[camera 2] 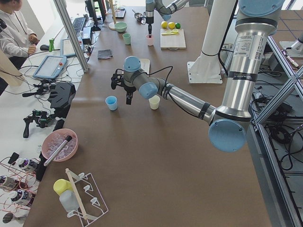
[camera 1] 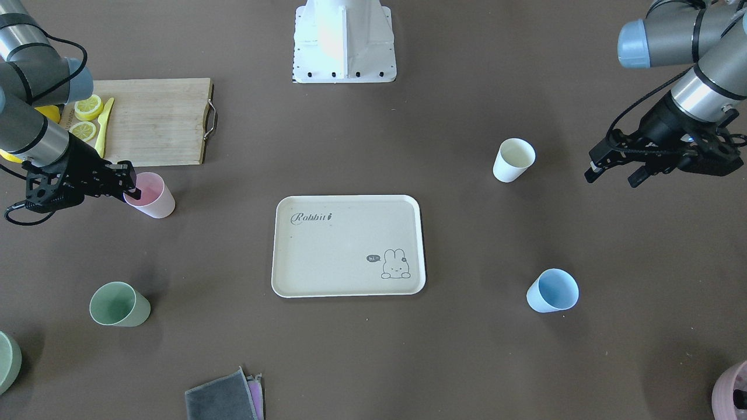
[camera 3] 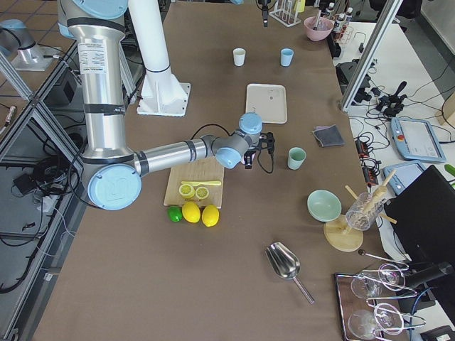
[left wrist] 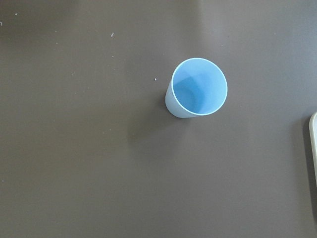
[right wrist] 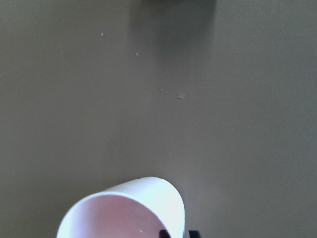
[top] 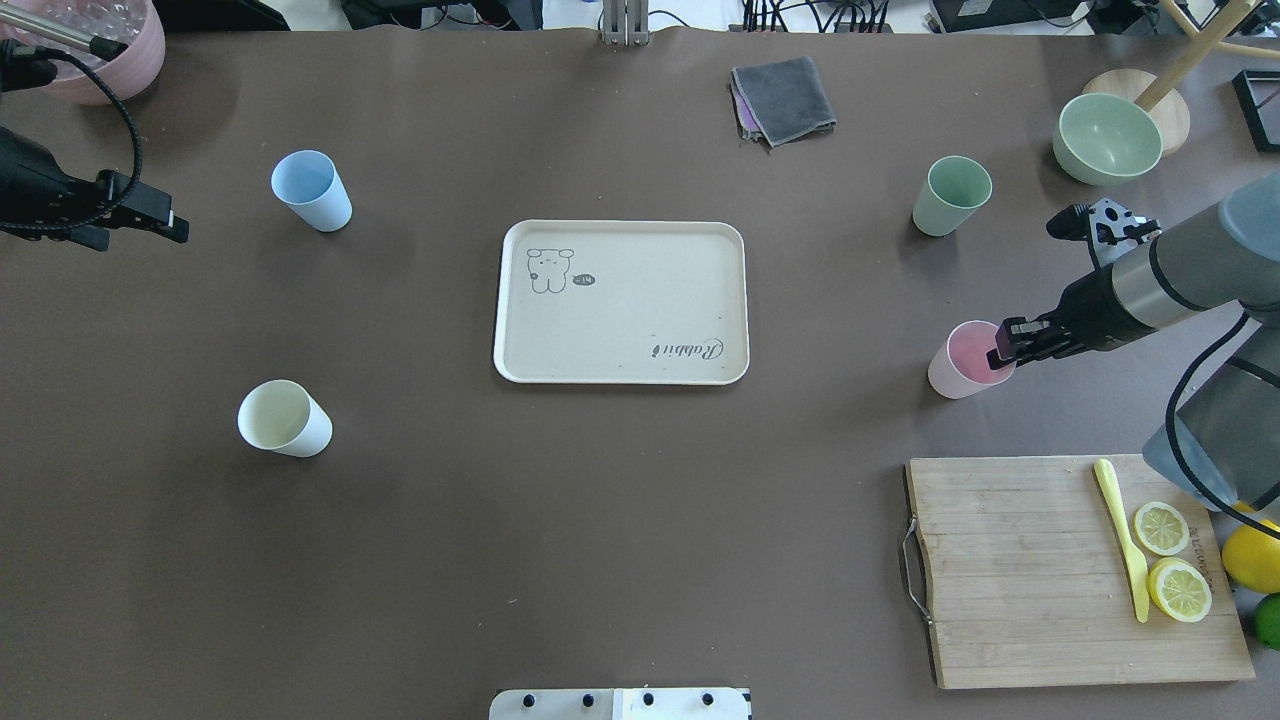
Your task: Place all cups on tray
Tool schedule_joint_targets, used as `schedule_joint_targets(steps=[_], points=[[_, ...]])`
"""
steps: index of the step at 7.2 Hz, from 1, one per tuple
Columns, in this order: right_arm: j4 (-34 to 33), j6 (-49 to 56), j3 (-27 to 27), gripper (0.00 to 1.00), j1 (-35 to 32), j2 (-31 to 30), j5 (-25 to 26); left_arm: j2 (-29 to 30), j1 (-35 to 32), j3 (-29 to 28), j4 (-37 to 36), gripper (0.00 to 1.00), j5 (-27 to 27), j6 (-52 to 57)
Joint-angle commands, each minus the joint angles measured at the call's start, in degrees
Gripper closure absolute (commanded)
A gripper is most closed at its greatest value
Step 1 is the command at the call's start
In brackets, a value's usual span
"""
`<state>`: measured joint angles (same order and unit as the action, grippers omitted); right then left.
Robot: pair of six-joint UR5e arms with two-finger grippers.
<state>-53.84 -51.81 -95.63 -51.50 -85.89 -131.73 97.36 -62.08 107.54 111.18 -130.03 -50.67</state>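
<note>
The cream tray (camera 1: pixel 327 256) lies bare at the table's middle; it also shows in the overhead view (top: pixel 640 320). Four cups stand upright on the table around it. My right gripper (camera 1: pixel 135 192) (top: pixel 1000 355) is closing on the near rim of the pink cup (camera 1: pixel 154 201) (top: pixel 955 365) (right wrist: pixel 124 213), one finger inside and one outside. My left gripper (camera 1: pixel 613 178) (top: pixel 145 235) is open and empty, held above the table off to the side of the cream-yellow cup (camera 1: pixel 513 160) (top: pixel 283 420) and the blue cup (camera 1: pixel 552 290) (top: pixel 312 190) (left wrist: pixel 195 94). The green cup (camera 1: pixel 118 304) (top: pixel 950 195) stands alone.
A wooden cutting board (top: pixel 1020 570) with lemon slices and a yellow knife lies close behind the pink cup. A green bowl (top: pixel 1105 138) is beyond the green cup. A grey cloth (top: pixel 785 98) lies at the far edge. A pink container (top: pixel 100 50) is at the far left.
</note>
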Motion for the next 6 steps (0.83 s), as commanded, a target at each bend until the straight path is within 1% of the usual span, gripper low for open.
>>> schedule_joint_targets(steps=[1,2,3,4,5,6], points=[[0.0,-0.3,-0.7,1.0,0.2,1.4,-2.0,-3.3,6.9,5.0,0.0,0.03,5.7,-6.1],[-0.3,-2.0,-0.9,1.0,0.2,3.7,-1.8,-4.3,11.0,5.3,0.1,0.03,10.3,-6.7],[-0.9,-6.4,-0.1,1.0,0.6,8.3,-1.4,-5.2,14.0,5.3,0.1,0.03,12.0,-6.8],[-3.2,-9.2,1.6,1.0,1.4,13.4,-0.7,-5.8,16.2,5.1,0.1,0.03,12.3,-6.7],[-5.7,-9.7,2.8,1.0,2.5,16.6,1.1,-6.0,17.5,5.0,0.1,0.03,12.7,-6.7],[-6.3,-10.5,5.3,1.0,3.4,19.7,2.3,-6.0,19.0,4.5,0.1,0.07,12.8,-6.7]])
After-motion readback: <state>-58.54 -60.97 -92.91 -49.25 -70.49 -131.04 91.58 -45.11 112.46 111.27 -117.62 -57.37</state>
